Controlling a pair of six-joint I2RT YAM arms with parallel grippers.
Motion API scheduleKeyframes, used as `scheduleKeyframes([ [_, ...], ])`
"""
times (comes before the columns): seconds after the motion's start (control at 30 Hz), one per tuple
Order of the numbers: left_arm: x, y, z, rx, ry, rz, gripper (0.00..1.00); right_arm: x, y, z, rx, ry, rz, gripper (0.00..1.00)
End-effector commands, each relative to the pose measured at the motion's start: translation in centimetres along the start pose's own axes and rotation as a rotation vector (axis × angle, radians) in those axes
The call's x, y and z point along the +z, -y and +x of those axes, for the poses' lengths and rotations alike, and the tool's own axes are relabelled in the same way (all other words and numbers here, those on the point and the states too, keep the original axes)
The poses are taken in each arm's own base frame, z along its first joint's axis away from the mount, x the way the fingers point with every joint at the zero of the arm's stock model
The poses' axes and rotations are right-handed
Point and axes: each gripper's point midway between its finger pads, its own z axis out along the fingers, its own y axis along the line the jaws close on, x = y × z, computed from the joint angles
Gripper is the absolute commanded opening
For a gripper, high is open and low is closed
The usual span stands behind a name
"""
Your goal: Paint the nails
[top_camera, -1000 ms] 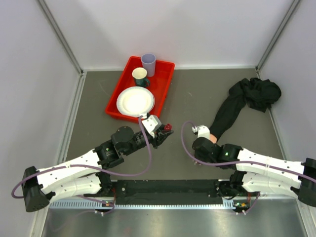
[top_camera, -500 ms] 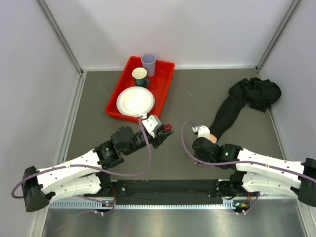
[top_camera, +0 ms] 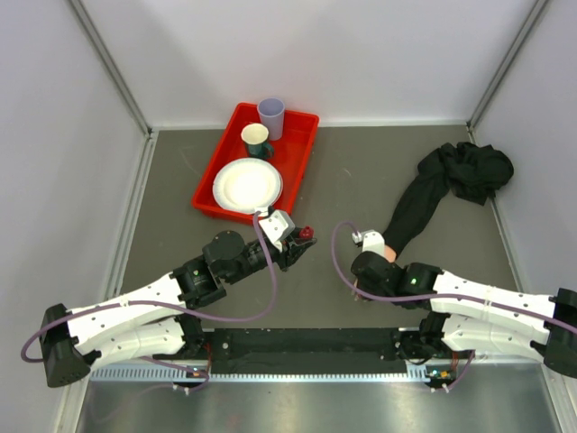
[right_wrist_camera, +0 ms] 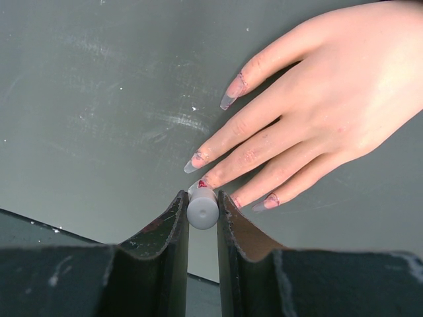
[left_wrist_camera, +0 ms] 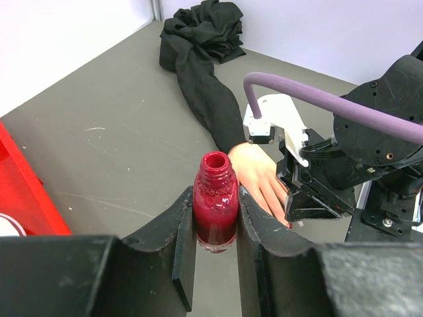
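Observation:
The skin-coloured mannequin hand (right_wrist_camera: pixel 344 99) lies flat, its black sleeve (top_camera: pixel 424 198) trailing to the back right. Its long nails (right_wrist_camera: pixel 232 89) are mostly clear with red smears. My right gripper (right_wrist_camera: pixel 202 205) is shut on the grey brush cap (right_wrist_camera: pixel 202 210), whose tip sits at a red-dabbed nail (right_wrist_camera: pixel 205 183) of a middle finger. In the top view this gripper (top_camera: pixel 361 289) covers most of the hand. My left gripper (left_wrist_camera: pixel 215 221) is shut on the open red polish bottle (left_wrist_camera: pixel 215 211) and holds it upright just left of the hand (left_wrist_camera: pixel 254 172); the bottle also shows from above (top_camera: pixel 306 233).
A red tray (top_camera: pixel 302 153) at the back left holds a white plate (top_camera: pixel 247 185), a green cup (top_camera: pixel 256 140) and a lilac cup (top_camera: pixel 271 115). White walls close the table on three sides. The bunched sleeve end (top_camera: pixel 469 167) lies at the back right.
My right gripper has shifted very slightly over the fingers. The left arm and the bottle have not moved.

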Motion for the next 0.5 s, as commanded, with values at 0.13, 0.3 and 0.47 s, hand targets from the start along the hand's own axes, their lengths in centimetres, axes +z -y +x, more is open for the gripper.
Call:
scheduleKeyframes([
  [0.13,-0.02,0.11,-2.54,0.014,0.066,0.005,0.0,-0.16,-0.44,-1.38,0.004,0.068,-0.013,0.0],
  [0.3,0.0,0.15,-2.52,0.012,0.064,0.006,0.0,-0.1,-0.54,-1.33,0.003,0.07,-0.019,0.0],
  [0.47,0.06,0.18,-2.5,0.012,0.063,0.008,0.0,0.18,-0.52,-1.17,-0.006,0.062,-0.013,0.0],
])
